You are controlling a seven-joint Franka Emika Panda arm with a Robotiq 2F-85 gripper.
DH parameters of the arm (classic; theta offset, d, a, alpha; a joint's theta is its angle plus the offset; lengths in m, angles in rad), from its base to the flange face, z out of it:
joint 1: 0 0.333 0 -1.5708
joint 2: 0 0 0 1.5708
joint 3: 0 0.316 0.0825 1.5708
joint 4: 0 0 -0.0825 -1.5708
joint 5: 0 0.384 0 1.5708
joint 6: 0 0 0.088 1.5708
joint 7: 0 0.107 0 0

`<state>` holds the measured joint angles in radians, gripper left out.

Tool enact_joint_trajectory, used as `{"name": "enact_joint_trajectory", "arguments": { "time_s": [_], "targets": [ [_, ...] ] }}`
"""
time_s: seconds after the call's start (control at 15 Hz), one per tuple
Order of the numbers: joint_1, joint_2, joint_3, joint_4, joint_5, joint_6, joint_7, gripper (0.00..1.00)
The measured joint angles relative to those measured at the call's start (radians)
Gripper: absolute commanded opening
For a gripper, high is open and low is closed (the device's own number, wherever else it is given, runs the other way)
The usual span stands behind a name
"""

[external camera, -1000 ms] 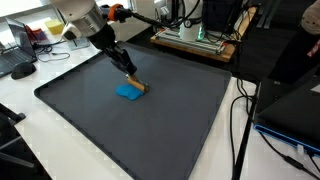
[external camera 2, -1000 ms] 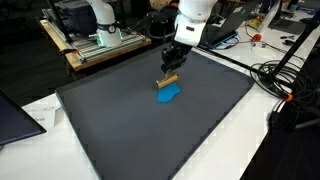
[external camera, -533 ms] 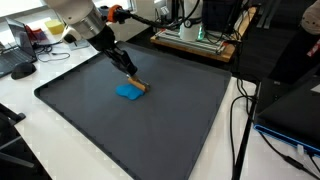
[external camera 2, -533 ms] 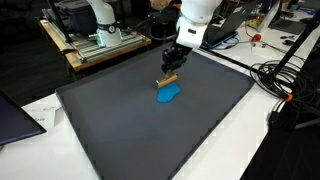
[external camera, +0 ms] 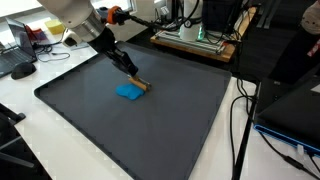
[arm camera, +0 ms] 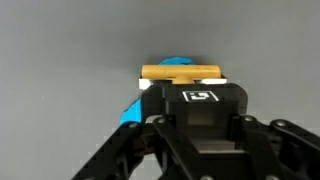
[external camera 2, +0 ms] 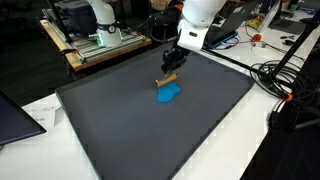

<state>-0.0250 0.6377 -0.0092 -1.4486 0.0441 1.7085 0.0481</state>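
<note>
My gripper (external camera: 129, 70) reaches down at a slant over a dark grey mat (external camera: 90, 110). It is shut on a small wooden roller (external camera: 138, 84), whose lower end hangs above the edge of a flat blue piece (external camera: 127, 92) lying on the mat. Both show again in an exterior view, with the gripper (external camera 2: 172, 66) right above the roller (external camera 2: 170, 79) and the blue piece (external camera 2: 168, 94). In the wrist view the roller (arm camera: 180, 72) lies crosswise just past the jaws (arm camera: 198, 98), with the blue piece (arm camera: 131, 108) showing beside and behind it. The jaw tips are hidden by the gripper body.
The mat (external camera 2: 120, 130) covers most of a white table. A wooden-framed device (external camera: 195, 38) stands beyond its far edge and also shows in an exterior view (external camera 2: 100, 42). Cables (external camera 2: 280, 80) trail along one side. A keyboard and mouse (external camera: 20, 68) lie off the mat.
The wrist has stayed at nearly the same height. The wooden roller and the blue piece have stayed in place.
</note>
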Motion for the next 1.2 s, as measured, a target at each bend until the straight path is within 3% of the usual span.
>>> {"name": "enact_joint_trajectory", "arguments": {
  "time_s": [0.8,1.2],
  "targets": [
    [0.000,0.037,0.006,0.042,0.000,-0.081,0.000,0.23],
    [0.001,0.143,0.015,0.015,0.023,-0.300,0.001,0.23]
  ]
}}
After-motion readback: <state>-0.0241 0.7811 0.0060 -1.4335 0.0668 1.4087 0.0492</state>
